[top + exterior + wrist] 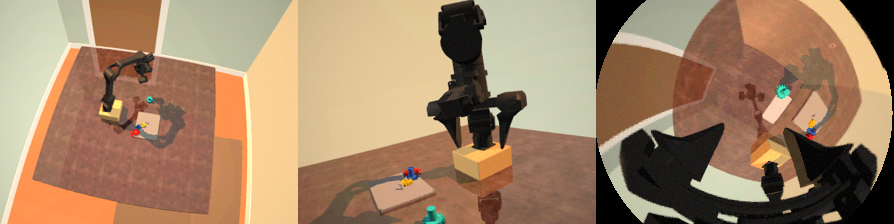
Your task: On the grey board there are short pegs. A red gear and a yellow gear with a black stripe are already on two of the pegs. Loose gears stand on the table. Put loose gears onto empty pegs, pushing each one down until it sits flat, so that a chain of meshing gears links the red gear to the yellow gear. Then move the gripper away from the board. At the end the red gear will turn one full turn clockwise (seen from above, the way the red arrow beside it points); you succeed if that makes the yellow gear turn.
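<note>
The grey board (153,118) (389,196) (816,101) lies on the table. The red gear (136,132) (810,137) sits at its edge. A blue gear (138,126) (410,172) (811,131) with a tall knob stands between the red gear and the yellow gear (143,125) (408,183) (812,123). Whether its teeth mesh with both and it sits fully flat is too small to tell. A short empty peg (402,186) stands beside the yellow gear. A teal gear (149,99) (431,214) (782,92) stands on the table, off the board. My gripper (480,148) (754,128) is open and empty, high above the table, away from the board.
The arm's yellow base block (110,115) (494,164) (766,152) stands on the table beside the board. A red arrow (131,134) (418,170) lies beside the red gear. The arm's shadow crosses the board, and the glossy table shows reflections.
</note>
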